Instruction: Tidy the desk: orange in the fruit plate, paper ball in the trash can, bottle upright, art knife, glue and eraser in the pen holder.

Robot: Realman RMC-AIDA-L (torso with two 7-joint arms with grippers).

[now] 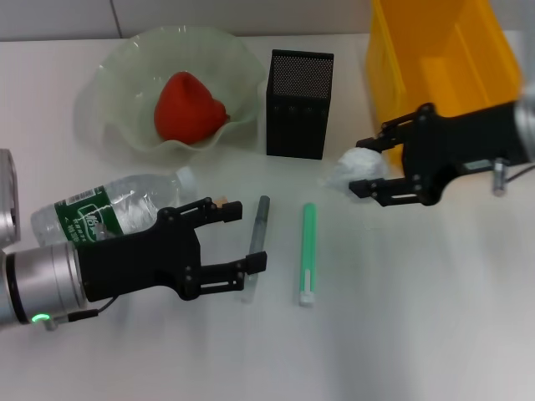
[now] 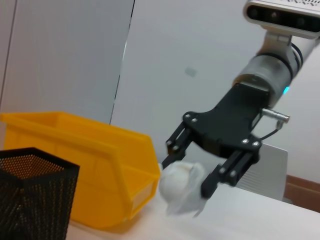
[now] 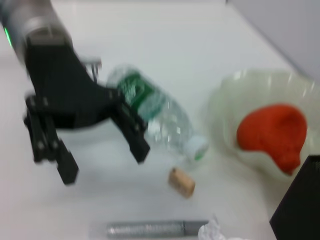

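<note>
Head view: right gripper (image 1: 361,166), jaws closed on paper ball (image 1: 358,167), centre right beside trash can (image 1: 440,58). Left gripper (image 1: 244,236) open, lower left, over art knife (image 1: 257,242); glue (image 1: 308,253) beside. Orange (image 1: 188,107) already in fruit plate (image 1: 109,83). Pen holder (image 1: 298,104) upper centre.

Left wrist view: paper ball held above bench (image 2: 280,215) between jaws.

Right wrist view: bottle (image 3: 157,112) lay flat; eraser (image 3: 181,181) near cap.

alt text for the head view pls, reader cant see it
The right hand is closed on the paper ball beside the yellow trash can. The left hand is open by the lying bottle; the orange sits in the fruit plate.
</note>
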